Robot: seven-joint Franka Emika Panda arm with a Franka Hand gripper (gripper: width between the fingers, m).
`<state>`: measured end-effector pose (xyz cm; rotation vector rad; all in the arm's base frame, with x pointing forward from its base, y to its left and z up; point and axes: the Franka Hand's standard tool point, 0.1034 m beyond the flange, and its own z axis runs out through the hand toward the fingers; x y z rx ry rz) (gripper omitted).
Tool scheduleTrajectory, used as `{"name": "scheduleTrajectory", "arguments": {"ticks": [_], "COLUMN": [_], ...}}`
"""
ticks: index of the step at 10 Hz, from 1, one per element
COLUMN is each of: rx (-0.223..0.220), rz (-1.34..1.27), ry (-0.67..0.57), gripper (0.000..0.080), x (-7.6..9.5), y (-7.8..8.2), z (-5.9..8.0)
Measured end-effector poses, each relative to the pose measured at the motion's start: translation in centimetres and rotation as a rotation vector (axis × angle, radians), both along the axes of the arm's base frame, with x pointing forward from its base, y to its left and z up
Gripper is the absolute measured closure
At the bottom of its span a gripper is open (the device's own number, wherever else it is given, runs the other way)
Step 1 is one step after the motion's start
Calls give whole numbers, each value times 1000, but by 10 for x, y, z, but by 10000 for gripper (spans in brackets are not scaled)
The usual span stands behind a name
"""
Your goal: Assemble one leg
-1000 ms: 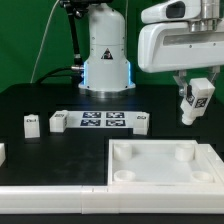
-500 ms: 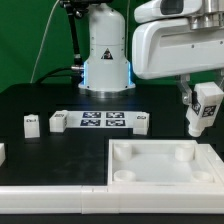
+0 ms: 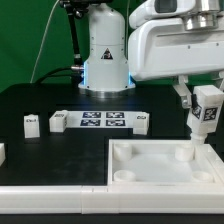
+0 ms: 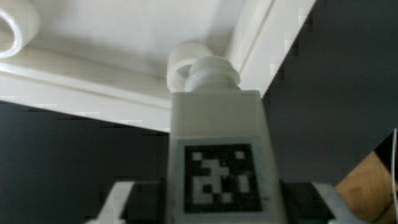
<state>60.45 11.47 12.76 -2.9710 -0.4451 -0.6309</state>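
Observation:
My gripper (image 3: 203, 106) is shut on a white leg (image 3: 201, 122) with a black-and-white code tag on its face. It holds the leg upright over the near right corner of the large white tray-like piece (image 3: 160, 168). The leg's lower end is at or above the round socket (image 3: 186, 154) in that corner; I cannot tell if it touches. In the wrist view the leg (image 4: 217, 140) fills the middle, its round tip (image 4: 201, 62) pointing at the tray's corner (image 4: 125, 45). Other small white legs (image 3: 31, 123) (image 3: 59, 121) (image 3: 141, 121) lie on the black table.
The marker board (image 3: 103, 121) lies flat at mid-table between the loose legs. The robot base (image 3: 106, 55) stands behind it. A white part (image 3: 2, 153) sits at the exterior view's left edge. A long white edge (image 3: 50, 200) runs along the front.
My gripper has moved toward the exterior view's right and down with the leg, bringing it over the tray's near right corner.

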Motion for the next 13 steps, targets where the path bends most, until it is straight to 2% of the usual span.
{"name": "scheduleTrajectory", "arguments": {"ticks": [1, 2, 3, 7, 11, 13], "rx": [-8, -12, -8, 4, 6, 6], "rz": [6, 7, 6, 3, 4, 7], "ry": [-36, -6, -21, -29, -11, -6], "gripper": [509, 509, 509, 509, 509, 509], "x": [-8, -7, 4, 26, 26, 24], "y": [-7, -11, -9, -4, -1, 0], "z": [-6, -8, -4, -17, -34, -39]}}
